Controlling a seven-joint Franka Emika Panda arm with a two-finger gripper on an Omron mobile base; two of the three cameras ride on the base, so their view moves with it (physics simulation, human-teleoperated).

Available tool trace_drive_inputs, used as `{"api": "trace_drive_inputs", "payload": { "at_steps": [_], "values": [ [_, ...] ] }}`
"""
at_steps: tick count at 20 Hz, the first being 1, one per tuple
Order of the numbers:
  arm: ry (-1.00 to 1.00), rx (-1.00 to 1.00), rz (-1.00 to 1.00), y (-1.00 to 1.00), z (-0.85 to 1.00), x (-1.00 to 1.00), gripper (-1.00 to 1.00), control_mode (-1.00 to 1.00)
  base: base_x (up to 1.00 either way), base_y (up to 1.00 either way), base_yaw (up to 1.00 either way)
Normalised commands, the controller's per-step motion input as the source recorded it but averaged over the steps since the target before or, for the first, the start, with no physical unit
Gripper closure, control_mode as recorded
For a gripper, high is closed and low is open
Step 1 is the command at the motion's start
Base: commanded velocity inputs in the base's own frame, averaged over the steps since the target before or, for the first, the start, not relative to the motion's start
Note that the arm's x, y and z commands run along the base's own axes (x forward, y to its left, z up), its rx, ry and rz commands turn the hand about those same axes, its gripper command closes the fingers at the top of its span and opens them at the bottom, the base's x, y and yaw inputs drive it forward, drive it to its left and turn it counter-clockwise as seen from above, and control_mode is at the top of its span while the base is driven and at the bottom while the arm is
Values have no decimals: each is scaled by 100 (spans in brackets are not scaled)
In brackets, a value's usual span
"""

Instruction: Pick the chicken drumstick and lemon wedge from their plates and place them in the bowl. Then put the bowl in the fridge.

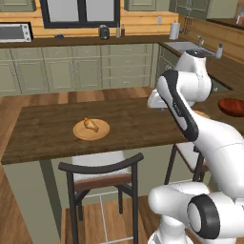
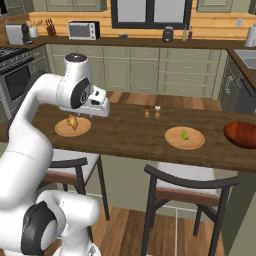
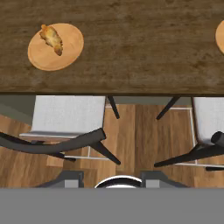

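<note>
The golden-brown chicken drumstick lies on a tan plate on the dark wooden counter. Further right, the lemon wedge rests on the second plate, whose edge shows in the hand view. The reddish-brown bowl stands at the counter's right end. My gripper hangs high over the counter's near edge, right of the drumstick plate, looking straight down. Its fingers stand apart with nothing between them. The fridge is out of view.
Two dark-framed stools are tucked under the counter's near edge. Salt and pepper shakers stand at its far edge between the plates. Green cabinets line the back wall, and a sink is in the counter along the right wall.
</note>
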Motion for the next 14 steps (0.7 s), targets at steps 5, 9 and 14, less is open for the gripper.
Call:
{"api": "trace_drive_inputs", "payload": {
  "at_steps": [5, 9, 14],
  "values": [
    [-9, -14, 0, 50, -30, 31, -100, -100, 0, 0, 0],
    [-16, -19, 0, 100, -28, 88, -100, -100, 0, 0, 0],
    [-17, -11, 2, 100, -24, 100, -100, -100, 0, 0, 0]
  ]
}}
